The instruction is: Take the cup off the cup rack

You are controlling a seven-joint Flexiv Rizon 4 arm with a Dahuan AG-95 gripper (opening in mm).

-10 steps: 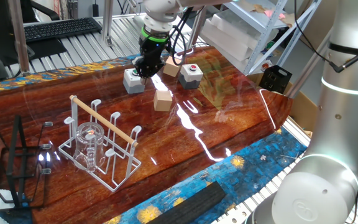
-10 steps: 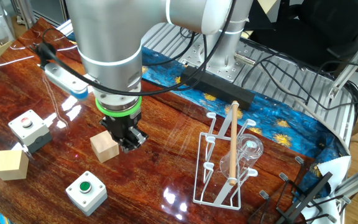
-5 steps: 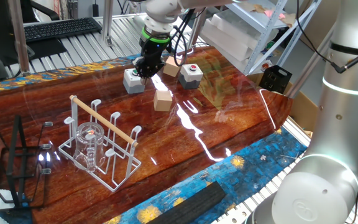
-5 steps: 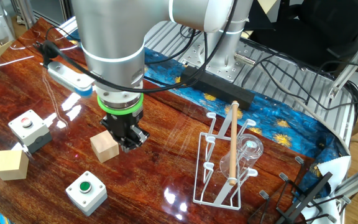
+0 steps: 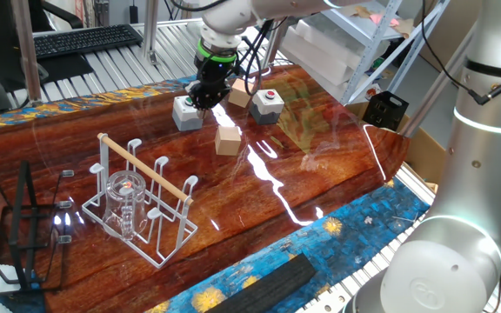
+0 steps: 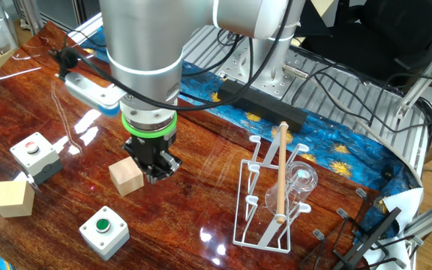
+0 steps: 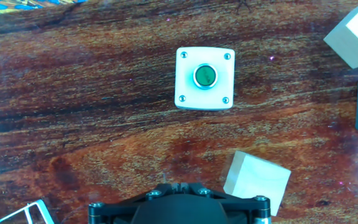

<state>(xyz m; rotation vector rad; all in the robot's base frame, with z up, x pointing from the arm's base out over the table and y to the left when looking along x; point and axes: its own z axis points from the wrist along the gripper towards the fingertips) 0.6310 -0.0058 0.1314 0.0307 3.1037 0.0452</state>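
Observation:
The cup is a clear glass mug standing upside down over a peg inside the white wire cup rack, near the table's front left. In the other fixed view the cup sits to the right of the rack's wooden rod. My gripper hangs above the table far behind the rack, by the green-button box. In the other fixed view the gripper is left of the rack, shut and empty. The hand view shows the gripper shut, with a rack corner at bottom left.
A green-button box, a red-button box and two wooden blocks lie around the gripper. A black wire stand stands left of the rack. A black bar lies at the front edge.
The arm has drifted slightly toward the rack side in the other fixed view. The gripper stays shut and the cup and rack have not moved.

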